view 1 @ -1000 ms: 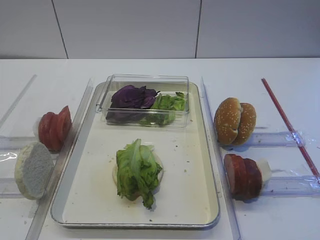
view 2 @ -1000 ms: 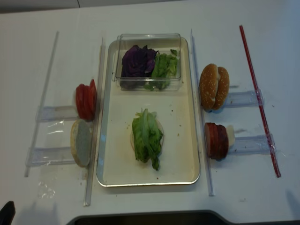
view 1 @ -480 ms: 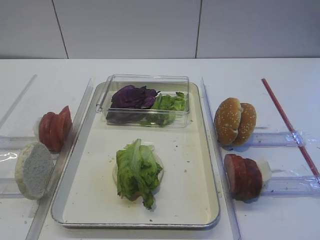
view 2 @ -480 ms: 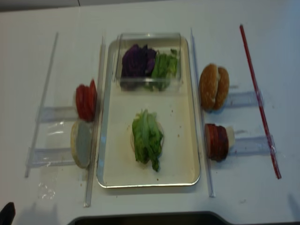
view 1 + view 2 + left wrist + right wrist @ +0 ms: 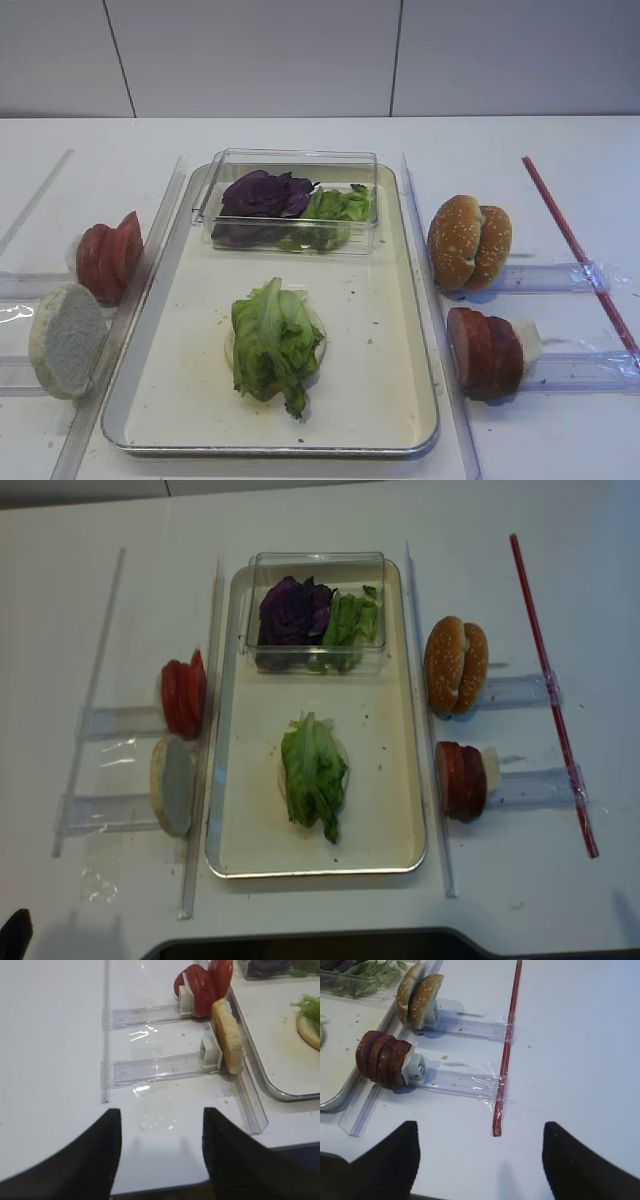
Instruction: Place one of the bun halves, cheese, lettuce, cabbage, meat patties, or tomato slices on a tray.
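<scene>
No displacement of any item is found against the frames from one second and half a second earlier; only a brief blur in the realsense view has cleared. The tray (image 5: pixel 415 330) is seen at the centre of the white table (image 5: pixel 560 140), and on it one pale bun half (image 5: pixel 314 330) lies flat, largely covered by one bunch of lettuce (image 5: pixel 272 342). At the tray's far end one clear plastic box (image 5: pixel 290 198) is set, holding purple cabbage (image 5: pixel 262 194) on the left and green leaves (image 5: pixel 338 210) on the right. Left of the tray, about three tomato slices (image 5: pixel 110 256) are stood on edge in a clear holder, with one pale bun half (image 5: pixel 66 340) upright in the holder just nearer. Right of the tray, two sesame bun halves (image 5: pixel 470 243) are stood together, and four meat patties (image 5: pixel 382 1059) are counted on edge in the nearer holder. One red strip (image 5: pixel 575 245) is laid along the table's right side. A plain pale panelled wall (image 5: pixel 300 55) is seen behind. The left gripper (image 5: pixel 161 1152) is held partly open over bare table, holding nothing; the right gripper (image 5: pixel 480 1160) is spread wide and empty, well apart from the patties.
</scene>
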